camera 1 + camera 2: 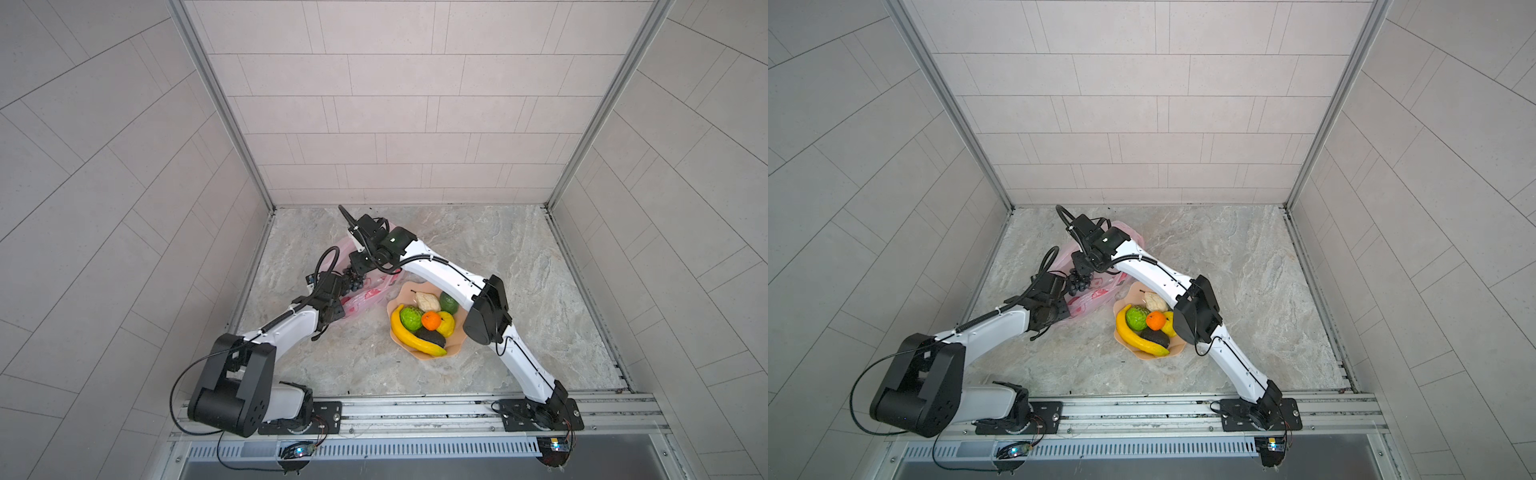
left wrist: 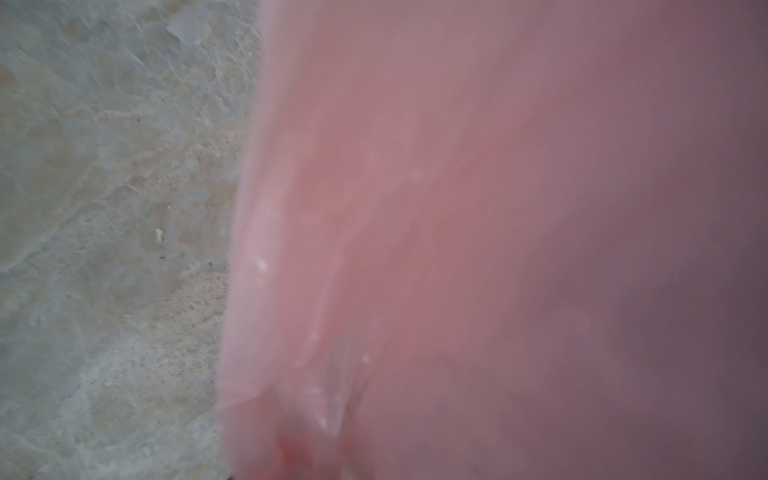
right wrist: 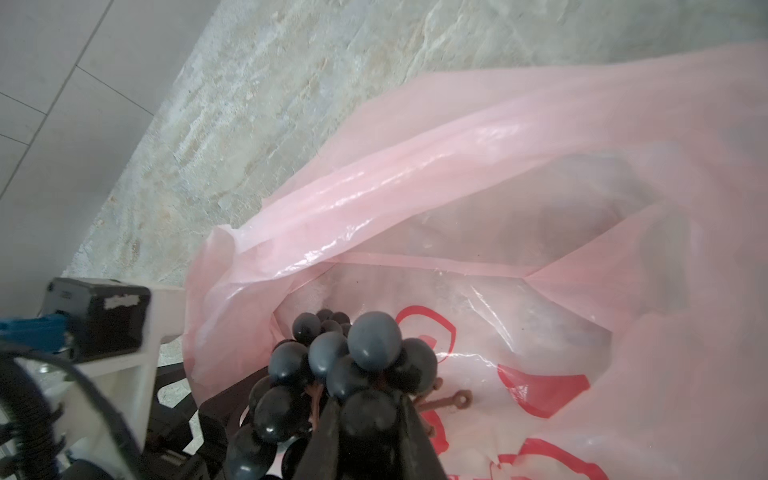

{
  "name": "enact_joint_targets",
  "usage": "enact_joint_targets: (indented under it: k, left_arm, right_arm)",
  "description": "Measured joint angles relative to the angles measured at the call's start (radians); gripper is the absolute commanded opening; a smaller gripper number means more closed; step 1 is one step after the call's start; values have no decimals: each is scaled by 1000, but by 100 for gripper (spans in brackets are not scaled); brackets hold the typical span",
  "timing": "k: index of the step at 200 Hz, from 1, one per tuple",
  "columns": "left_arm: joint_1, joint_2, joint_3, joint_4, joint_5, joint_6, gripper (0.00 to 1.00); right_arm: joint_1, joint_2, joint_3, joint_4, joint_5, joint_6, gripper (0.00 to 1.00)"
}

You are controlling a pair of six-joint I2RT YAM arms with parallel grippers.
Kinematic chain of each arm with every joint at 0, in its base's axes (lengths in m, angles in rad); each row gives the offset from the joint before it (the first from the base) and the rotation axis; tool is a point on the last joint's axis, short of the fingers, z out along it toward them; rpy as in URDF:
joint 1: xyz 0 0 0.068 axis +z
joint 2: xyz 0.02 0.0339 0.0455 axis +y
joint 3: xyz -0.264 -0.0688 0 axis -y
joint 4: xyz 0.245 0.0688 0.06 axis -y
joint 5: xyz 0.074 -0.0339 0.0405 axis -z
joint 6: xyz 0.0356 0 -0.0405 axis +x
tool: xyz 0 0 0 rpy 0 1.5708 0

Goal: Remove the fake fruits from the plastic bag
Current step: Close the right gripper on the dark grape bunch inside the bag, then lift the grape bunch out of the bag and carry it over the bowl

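Observation:
The dark purple grape bunch (image 3: 332, 365) hangs at the mouth of the pink plastic bag (image 3: 540, 166), just above its red print. My right gripper (image 3: 368, 411) is shut on the bunch, one black finger on each side of a grape. Both top views show the bunch (image 1: 355, 282) (image 1: 1079, 286) under the right gripper (image 1: 358, 272) at the bag's (image 1: 365, 297) left end. My left gripper (image 1: 344, 296) sits against the bag's edge, its fingers covered by plastic. Pink film (image 2: 457, 208) fills most of the left wrist view. No other fruit shows inside the bag.
A peach scalloped bowl (image 1: 455, 347) stands right of the bag, under my right forearm. It holds a banana (image 1: 411, 338), a bumpy green fruit (image 1: 410, 316), an orange (image 1: 431, 320), a lemon-like fruit (image 1: 446, 325), an avocado (image 1: 432, 336) and a pear (image 1: 428, 301). Tiled walls close three sides.

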Motion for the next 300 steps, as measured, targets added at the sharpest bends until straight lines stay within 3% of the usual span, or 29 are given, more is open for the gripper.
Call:
enact_joint_targets:
  k: [73, 107, 246, 300]
  left_arm:
    - [8, 60, 68, -12, -4, -11, 50]
    - [40, 62, 96, -10, -2, -14, 47]
    - [58, 41, 73, 34, 8, 54, 45]
    - [58, 41, 73, 34, 8, 57, 45]
  right_arm:
    - [-3, -101, 2, -54, 30, -50, 21]
    - [-3, -229, -70, -66, 43, -80, 21]
    - [-4, -954, -838, -1, 113, -145, 24]
    - [-4, -1198, -1009, -7, 128, -129, 25]
